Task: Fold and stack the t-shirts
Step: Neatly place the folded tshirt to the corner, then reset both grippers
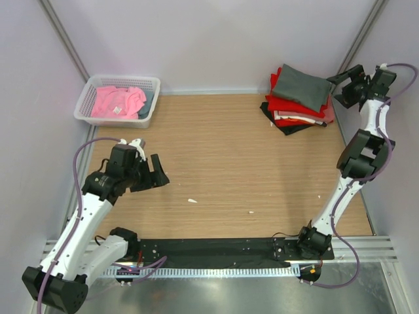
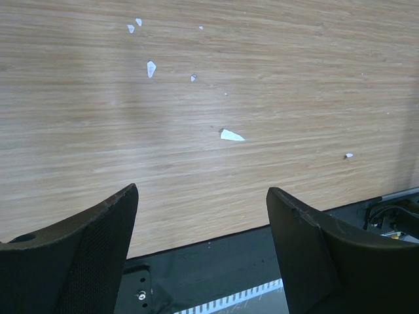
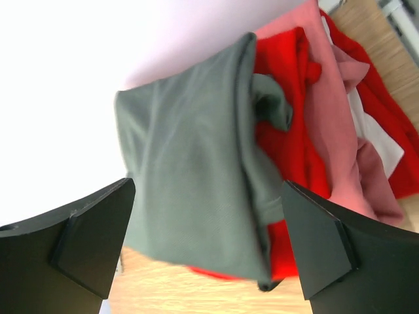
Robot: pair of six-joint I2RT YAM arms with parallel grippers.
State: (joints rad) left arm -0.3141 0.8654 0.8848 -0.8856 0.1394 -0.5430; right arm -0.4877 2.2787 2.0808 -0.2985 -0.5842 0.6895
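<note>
A folded dark grey t-shirt (image 1: 302, 86) lies on top of a stack of folded red (image 1: 288, 106), pink and black t-shirts (image 1: 283, 125) at the back right of the table. My right gripper (image 1: 339, 88) is open and empty just right of the stack; in the right wrist view the grey shirt (image 3: 196, 176) lies beyond its open fingers, above the red shirt (image 3: 288, 150) and pink shirt (image 3: 340, 131). My left gripper (image 1: 157, 173) is open and empty over bare wood at the left; its wrist view (image 2: 203, 222) shows only table. A pink t-shirt (image 1: 116, 101) lies crumpled in the basket.
A white latticed basket (image 1: 87, 95) stands at the back left with the pink shirt and some dark cloth (image 1: 148, 104) inside. Small white scraps (image 1: 192, 200) lie on the wooden table (image 1: 222, 170). A black rail (image 1: 216, 248) runs along the near edge. Walls close in on both sides.
</note>
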